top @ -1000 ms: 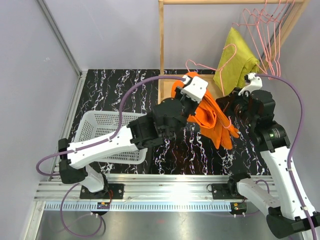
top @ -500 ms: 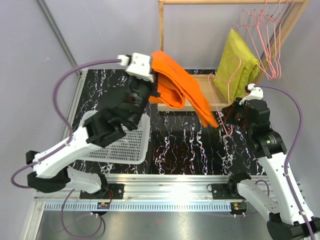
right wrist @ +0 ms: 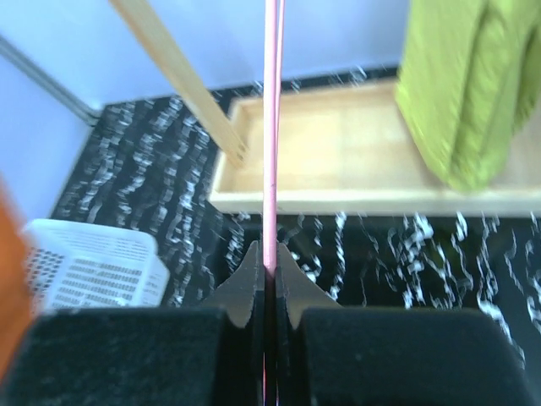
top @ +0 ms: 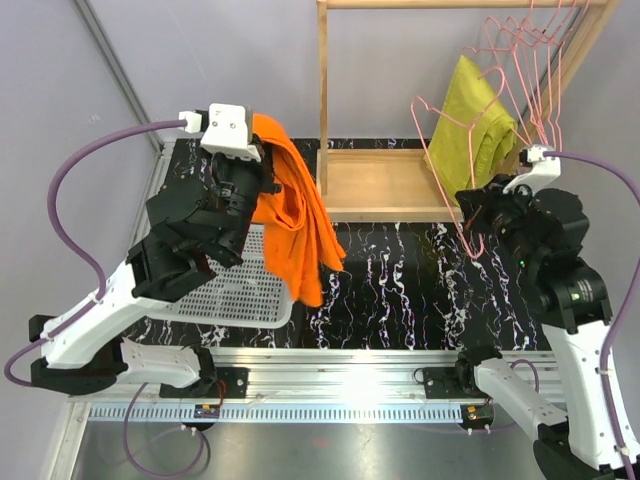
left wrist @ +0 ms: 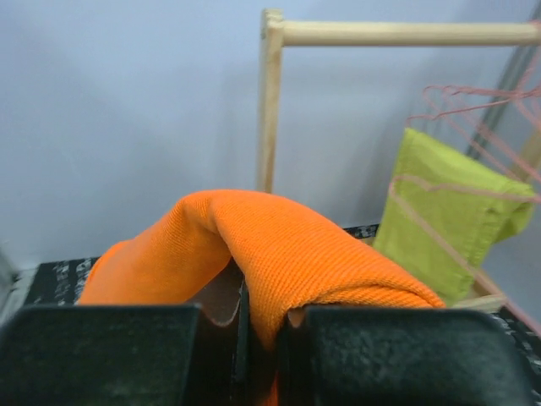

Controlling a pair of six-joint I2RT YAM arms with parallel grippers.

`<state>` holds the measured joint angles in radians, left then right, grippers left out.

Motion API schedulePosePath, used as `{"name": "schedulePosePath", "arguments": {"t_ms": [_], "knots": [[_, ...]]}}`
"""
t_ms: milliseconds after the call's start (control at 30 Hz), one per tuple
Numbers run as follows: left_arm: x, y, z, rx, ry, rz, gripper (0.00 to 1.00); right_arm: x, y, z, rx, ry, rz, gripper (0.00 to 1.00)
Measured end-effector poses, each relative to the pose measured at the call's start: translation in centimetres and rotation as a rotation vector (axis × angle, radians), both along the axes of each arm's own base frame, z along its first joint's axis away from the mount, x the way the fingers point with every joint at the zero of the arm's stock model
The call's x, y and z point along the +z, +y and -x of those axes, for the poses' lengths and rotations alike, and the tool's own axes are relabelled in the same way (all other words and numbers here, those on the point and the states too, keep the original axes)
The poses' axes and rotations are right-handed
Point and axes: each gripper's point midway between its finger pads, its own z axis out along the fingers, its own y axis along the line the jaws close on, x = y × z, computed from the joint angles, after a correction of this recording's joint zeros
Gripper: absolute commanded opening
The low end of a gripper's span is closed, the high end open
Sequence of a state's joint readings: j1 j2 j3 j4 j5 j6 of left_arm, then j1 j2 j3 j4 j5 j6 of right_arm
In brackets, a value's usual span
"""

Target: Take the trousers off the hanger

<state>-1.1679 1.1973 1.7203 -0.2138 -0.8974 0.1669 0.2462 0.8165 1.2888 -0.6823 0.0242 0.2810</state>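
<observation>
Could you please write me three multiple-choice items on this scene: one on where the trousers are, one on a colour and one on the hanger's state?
1. In the top view the trousers hang:
A. at the right
B. in the middle
C. at the left

2. The garment hanging on the rack is:
A. yellow-green
B. blue
C. white

3. The hanger in the right gripper is:
A. bent double
B. bare
C. draped with cloth

Key:
1 C: the left gripper is shut on them, by the basket.
2 A: its cloth is plainly yellow-green.
3 B: only pink wire shows above the shut gripper.
</observation>
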Motion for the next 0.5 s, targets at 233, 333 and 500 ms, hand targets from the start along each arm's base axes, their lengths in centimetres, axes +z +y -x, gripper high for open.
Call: {"name": "schedulePosePath", "arguments": {"t_ms": [233, 333, 500], "knots": [[-6.6, 6.2, -0.5, 0.263, 0.132, -0.107, 0.0, 6.5, 1.0, 1.9, 0.097, -0.155, -0.003, 0.0], [-9.2, 9.2, 0.5, 0.342, 0.194, -0.116, 0.0, 7.9, 0.9, 2.3, 0.104, -0.19, 0.004, 0.0], [-10.8, 13.9, 2.4, 0.426, 0.233, -0.072, 0.0, 7.9, 1.0, 1.8, 0.106, -0.184, 0.016, 0.0]]}}
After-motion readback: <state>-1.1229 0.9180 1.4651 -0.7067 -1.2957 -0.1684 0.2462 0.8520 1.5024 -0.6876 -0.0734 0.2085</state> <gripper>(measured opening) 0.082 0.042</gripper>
